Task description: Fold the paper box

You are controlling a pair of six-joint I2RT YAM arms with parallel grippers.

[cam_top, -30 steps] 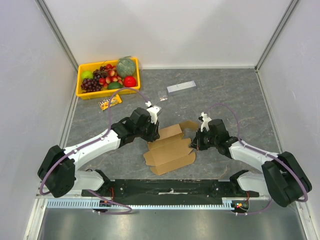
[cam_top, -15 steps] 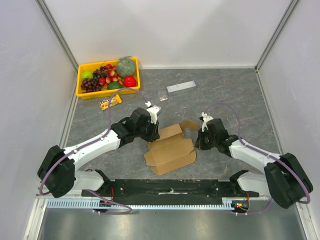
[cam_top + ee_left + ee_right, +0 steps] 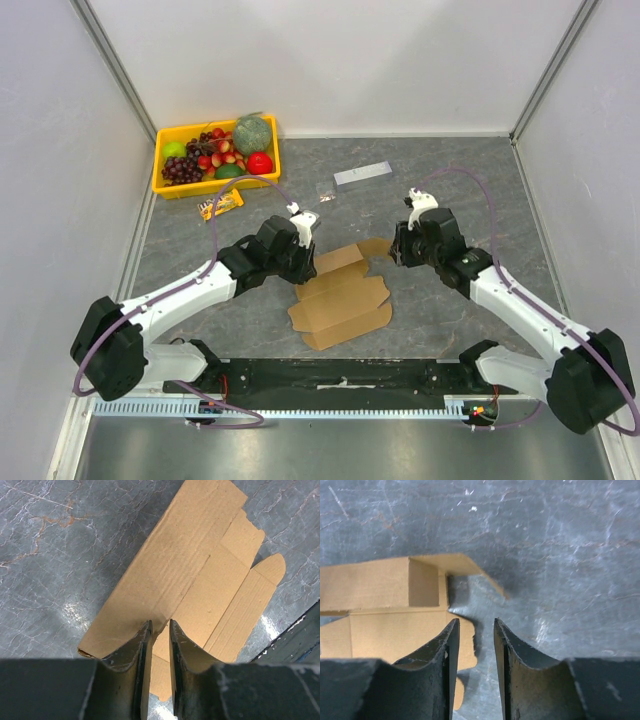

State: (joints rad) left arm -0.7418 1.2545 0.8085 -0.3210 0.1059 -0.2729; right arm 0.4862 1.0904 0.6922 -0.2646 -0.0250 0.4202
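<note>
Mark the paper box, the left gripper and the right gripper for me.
paper box [image 3: 340, 300], top view, middle panel.
left gripper [image 3: 159, 626], left wrist view, between fingertips.
right gripper [image 3: 476, 622], right wrist view, between fingertips.

One paper box [image 3: 340, 300], one yellow tray [image 3: 165, 185], one strip [image 3: 362, 173], one packet [image 3: 220, 205], one sachet [image 3: 326, 190]

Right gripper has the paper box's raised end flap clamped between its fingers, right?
No. The right gripper holds nothing. The right wrist view shows its fingers apart with nothing between them, and the raised end flap of the paper box lies ahead of the tips, untouched.
</note>
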